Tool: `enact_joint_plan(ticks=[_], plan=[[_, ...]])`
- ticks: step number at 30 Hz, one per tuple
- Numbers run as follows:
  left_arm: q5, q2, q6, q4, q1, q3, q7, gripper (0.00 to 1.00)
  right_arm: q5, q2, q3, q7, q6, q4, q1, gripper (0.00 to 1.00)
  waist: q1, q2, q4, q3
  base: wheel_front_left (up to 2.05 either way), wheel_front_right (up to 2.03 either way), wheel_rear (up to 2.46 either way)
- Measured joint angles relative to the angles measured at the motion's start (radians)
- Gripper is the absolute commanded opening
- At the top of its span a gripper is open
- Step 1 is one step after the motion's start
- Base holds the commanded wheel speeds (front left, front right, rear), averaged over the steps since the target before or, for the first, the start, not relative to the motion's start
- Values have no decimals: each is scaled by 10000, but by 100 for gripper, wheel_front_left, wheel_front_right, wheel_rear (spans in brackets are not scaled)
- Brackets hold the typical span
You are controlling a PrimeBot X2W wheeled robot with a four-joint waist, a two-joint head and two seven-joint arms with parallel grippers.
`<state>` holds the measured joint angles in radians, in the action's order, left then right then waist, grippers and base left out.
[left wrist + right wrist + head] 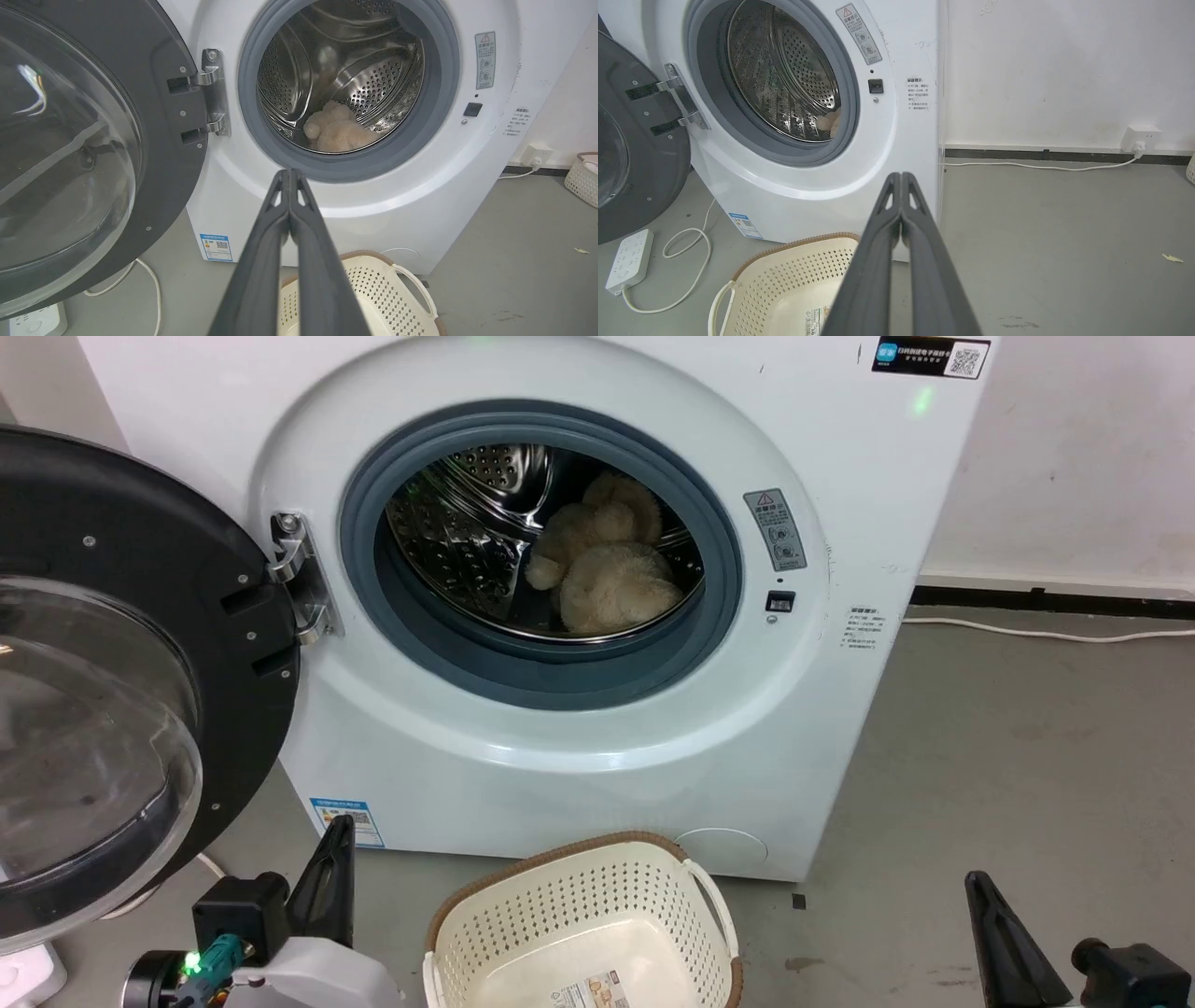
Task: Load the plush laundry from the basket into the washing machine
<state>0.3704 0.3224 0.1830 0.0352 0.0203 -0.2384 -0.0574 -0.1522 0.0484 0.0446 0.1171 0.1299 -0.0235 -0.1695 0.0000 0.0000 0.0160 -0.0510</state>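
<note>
The cream-beige plush laundry [602, 565] lies inside the steel drum of the white washing machine [523, 747], low and to the right; it also shows in the drum as plush laundry [334, 130] and as a sliver of plush laundry [830, 123]. The machine's black-rimmed glass door [103, 691] hangs wide open at the left. On the floor before the machine stands the cream perforated basket [560, 915], holding nothing but its label. My left gripper [290, 173] is shut with nothing in it, low at the left above the floor. My right gripper [901, 176] is shut too, holding nothing.
A white power strip [628, 259] and looped cable [689, 242] lie on the grey floor left of the machine. A wall socket [1139, 137] with a cord runs along the skirting at the right. Another perforated basket [581, 179] stands by the far right wall.
</note>
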Motion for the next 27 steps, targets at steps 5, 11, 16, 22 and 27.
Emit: enact_joint_plan(ticks=[5, 11, 16, 22, 27], plan=[[-173, -148, -102, -17, 0, 123, 52, 0, 115, 0, -17, -29, 0, 15, 88, 0, 0, 0, -8, 26, 0, 0, 0], [-372, -293, -196, -40, -1, 280, 56, 0, 159, 0, -44, -107, 0, 23, 164, 0, 0, 0, -18, 57, 0, 0, 0], [-583, -445, -290, -54, -2, 374, 100, 0, 224, 0, -73, -188, 0, 42, 264, 0, 0, 0, -26, 84, 0, 0, 0], [-800, -600, -420, -71, -4, 545, 132, 0, 309, 0, -104, -244, 0, 58, 360, 0, 0, 0, -36, 115, 0, 0, 0], [-972, -736, -474, -86, -5, 642, 174, 0, 395, 0, -130, -307, 0, 65, 375, 0, 0, 0, -45, 141, 0, 0, 0]])
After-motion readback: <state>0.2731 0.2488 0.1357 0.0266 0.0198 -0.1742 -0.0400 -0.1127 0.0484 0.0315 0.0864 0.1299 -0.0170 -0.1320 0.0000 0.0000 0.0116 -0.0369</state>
